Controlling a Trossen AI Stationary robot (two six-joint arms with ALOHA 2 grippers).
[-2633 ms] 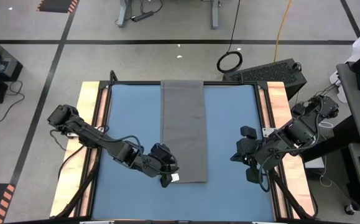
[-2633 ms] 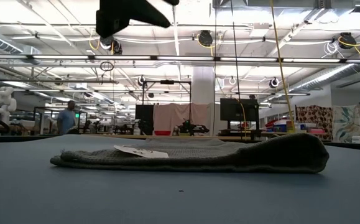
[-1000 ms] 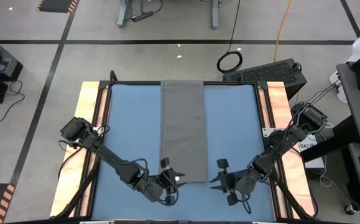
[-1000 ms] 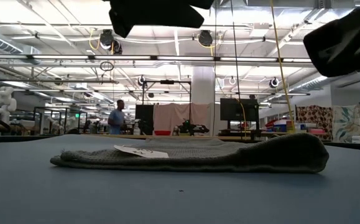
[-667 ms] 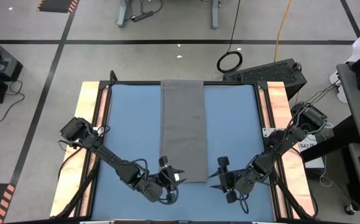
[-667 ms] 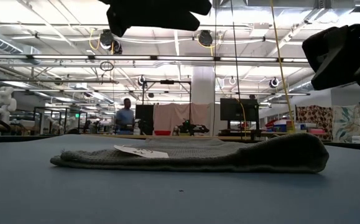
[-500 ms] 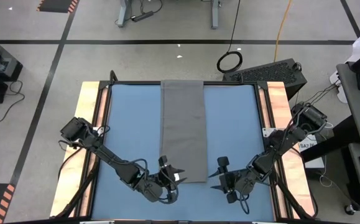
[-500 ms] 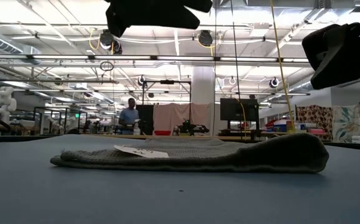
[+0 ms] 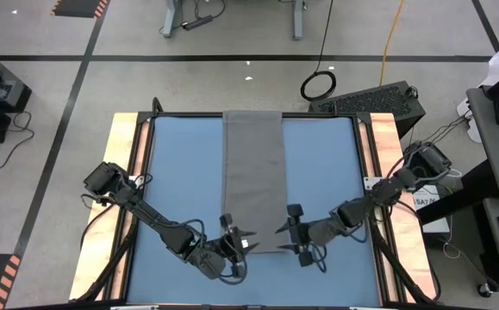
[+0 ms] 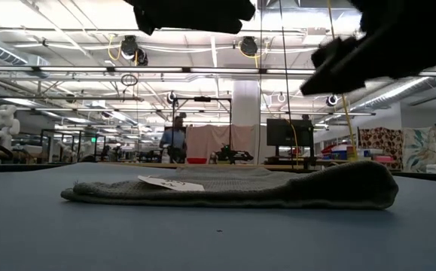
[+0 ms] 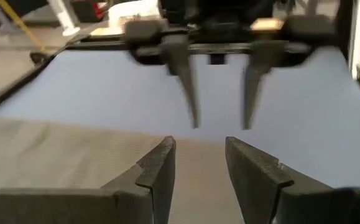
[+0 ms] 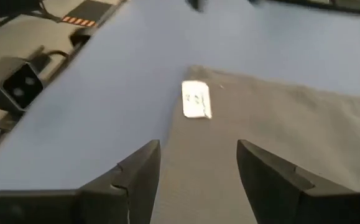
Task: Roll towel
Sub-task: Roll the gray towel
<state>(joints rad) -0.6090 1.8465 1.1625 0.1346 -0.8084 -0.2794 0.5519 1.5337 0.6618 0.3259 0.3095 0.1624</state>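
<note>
I am holding my left end effector (image 9: 234,242) over the near left corner of the towel (image 9: 254,172), fingers spread a little and pinching nothing. In my left wrist view the grey cloth is lying just under and ahead of the two dark fingers (image 11: 156,168), with my other arm's fingers facing me across it. The white tag (image 9: 244,246) is sitting right beside this end effector.

The towel is lying as a long folded strip down the middle of the blue tabletop (image 9: 180,189), its long axis running from twelve o'clock at the far edge to six o'clock at the near end (so any roll would be travelling from six toward twelve).

I am bringing my right end effector (image 9: 289,231) in at the near right corner, fingers spread wide and empty; its wrist view is showing the cloth and tag (image 12: 196,99) between and beyond the fingers (image 12: 143,167).

From the left end effector the near hem is lying toward three o'clock; from the right, toward nine. Both are standing about equally close to that hem, one at each corner, and I judge that hem to be what I should be gripping next.
</note>
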